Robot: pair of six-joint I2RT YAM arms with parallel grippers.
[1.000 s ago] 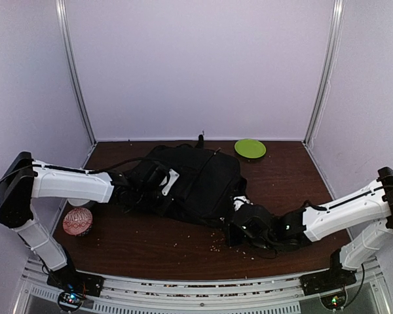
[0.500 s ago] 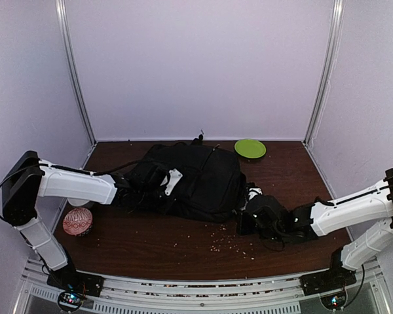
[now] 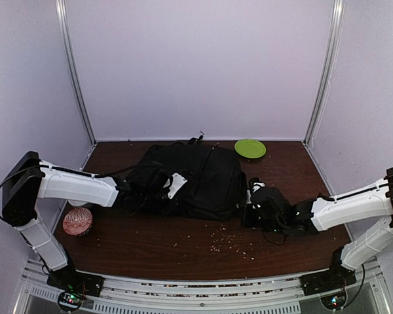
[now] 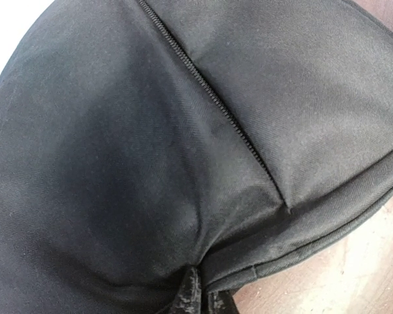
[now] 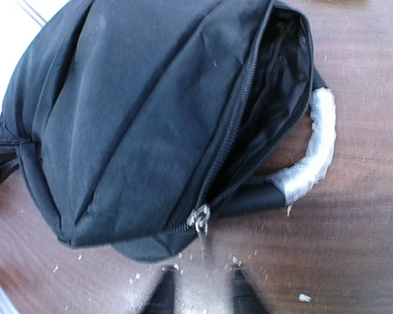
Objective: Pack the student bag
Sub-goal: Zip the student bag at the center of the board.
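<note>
The student bag (image 3: 191,178), a big black backpack, lies flat on the brown table. In the left wrist view its fabric (image 4: 150,131) fills the frame, and my left gripper (image 4: 206,299) is shut on a fold at the bag's edge. From above, the left gripper (image 3: 173,186) sits on the bag's near left side. In the right wrist view the main zipper gapes along the grey handle (image 5: 312,147), with the zipper pull (image 5: 200,218) hanging free. My right gripper (image 5: 202,294) stands just short of the pull, jaws slightly open and empty. Seen from above, the right gripper (image 3: 248,204) is by the bag's right end.
A green plate (image 3: 249,148) lies at the back right. A red patterned ball (image 3: 77,221) rests near the left arm's base. Pale crumbs (image 3: 230,242) are scattered on the wood in front of the bag.
The right gripper has moved back and to the right along the bag's end and its jaws have parted, off the zipper pull. The bag's near edge has flattened; the left gripper shifted slightly right.
</note>
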